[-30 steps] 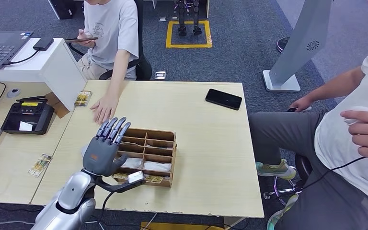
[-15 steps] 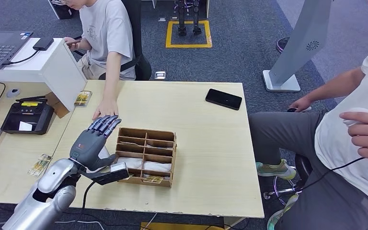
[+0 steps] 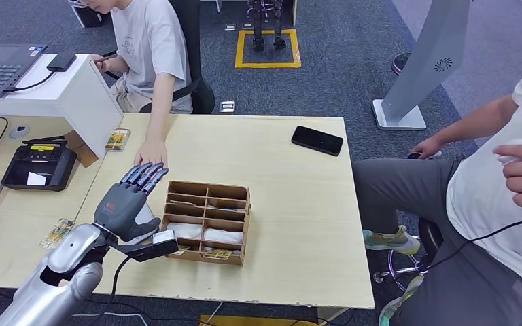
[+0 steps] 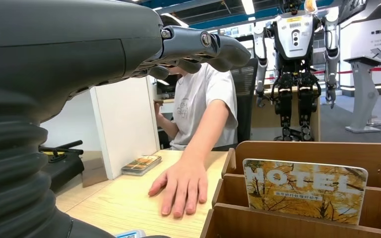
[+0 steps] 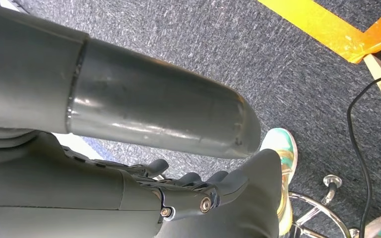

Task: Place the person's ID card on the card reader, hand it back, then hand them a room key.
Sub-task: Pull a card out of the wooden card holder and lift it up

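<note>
My left hand (image 3: 126, 202) hovers over the table's left part with its fingers stretched out and nothing in them. It points at the person's hand (image 3: 151, 153), which lies flat on the table (image 3: 299, 204) just beyond my fingertips. In the left wrist view that same hand (image 4: 179, 186) rests palm down beside the wooden compartment box (image 4: 297, 148). A card printed HOTEL (image 4: 305, 188) stands in the box. A white flat thing (image 3: 147, 216) lies under my palm, mostly hidden. The box (image 3: 207, 221) is right of my hand. My right hand (image 5: 193, 194) hangs over the floor, holding nothing.
A black phone (image 3: 317, 140) lies at the table's far right. A small stack of cards (image 3: 117, 139) sits against the white stand (image 3: 75, 95). A black controller (image 3: 41, 166) and loose cards (image 3: 57, 233) are on the left desk. Another seated person (image 3: 503, 197) is at the right.
My left hand has drawn left, away from the box front, and now sits beside it. The person's hand has pulled back slightly and the person leans further forward.
</note>
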